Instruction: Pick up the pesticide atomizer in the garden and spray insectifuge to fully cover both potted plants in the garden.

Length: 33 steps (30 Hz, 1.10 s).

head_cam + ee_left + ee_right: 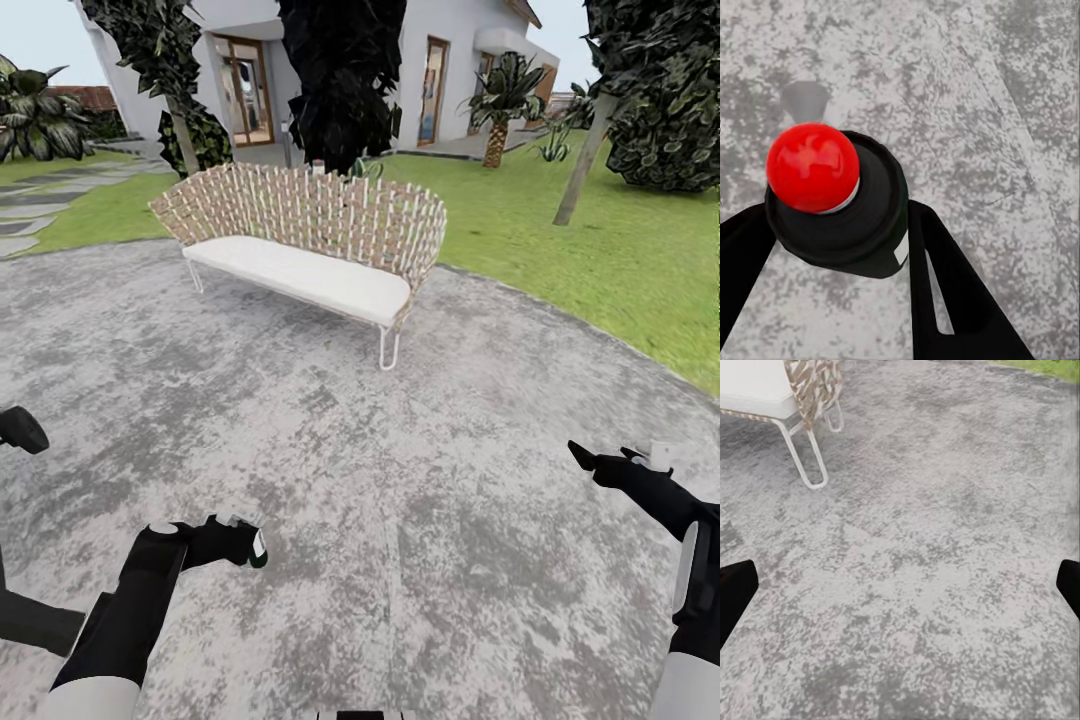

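The pesticide atomizer (847, 232), a dark bottle with a red round cap and a small white label, sits between the black fingers (945, 285) of my left gripper (840, 214), which is shut on it. In the head view this gripper (240, 545) hangs low at the left over the grey mottled patio (380, 470) of the garden. My right gripper (612, 463) is low at the right, open and empty; the right wrist view has its fingers (735, 592) far apart over bare paving. The potted plants are out of view.
A woven-back bench (310, 240) with a white cushion stands ahead on the patio; its white wire leg (806, 465) is well ahead of my arms. Green lawn (600, 260) lies to the right, with trees (340, 80), a palm (497, 100) and a white house behind.
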Available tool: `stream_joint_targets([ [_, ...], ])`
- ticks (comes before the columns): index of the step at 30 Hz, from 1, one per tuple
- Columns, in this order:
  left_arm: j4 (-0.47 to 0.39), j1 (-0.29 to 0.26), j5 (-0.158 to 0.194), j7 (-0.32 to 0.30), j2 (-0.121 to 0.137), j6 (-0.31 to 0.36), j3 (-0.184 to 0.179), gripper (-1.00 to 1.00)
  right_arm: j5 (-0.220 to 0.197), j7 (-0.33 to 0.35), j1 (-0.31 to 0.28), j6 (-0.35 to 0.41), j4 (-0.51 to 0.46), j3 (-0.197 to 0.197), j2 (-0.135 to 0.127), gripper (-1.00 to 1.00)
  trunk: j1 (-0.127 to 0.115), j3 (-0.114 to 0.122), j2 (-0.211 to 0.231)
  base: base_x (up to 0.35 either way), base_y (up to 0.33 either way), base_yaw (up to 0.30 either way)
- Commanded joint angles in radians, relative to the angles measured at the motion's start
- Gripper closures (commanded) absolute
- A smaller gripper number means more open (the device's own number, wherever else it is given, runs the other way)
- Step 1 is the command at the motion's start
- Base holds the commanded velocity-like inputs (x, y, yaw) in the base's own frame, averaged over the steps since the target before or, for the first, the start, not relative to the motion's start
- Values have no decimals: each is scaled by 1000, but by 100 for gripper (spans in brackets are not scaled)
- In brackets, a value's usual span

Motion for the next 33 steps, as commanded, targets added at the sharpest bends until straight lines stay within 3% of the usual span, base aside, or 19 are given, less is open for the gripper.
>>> stream_joint_targets([
  [1, -1, -1, -5, -8, -1, 5, 1, 100, 8, 8, -1, 3, -1, -2, 0, -100, 0, -1, 0, 346, 0, -52],
  [10, -1, -1, -5, -8, -1, 5, 0, 100, 8, 9, -1, 4, -1, -2, 0, -100, 0, 0, 0, 347, 0, -67],
  [33, -1, -1, -5, -8, -2, 5, 1, 100, 8, 9, -1, 4, -1, -3, 0, -100, 0, 0, 0, 345, 0, -263],
])
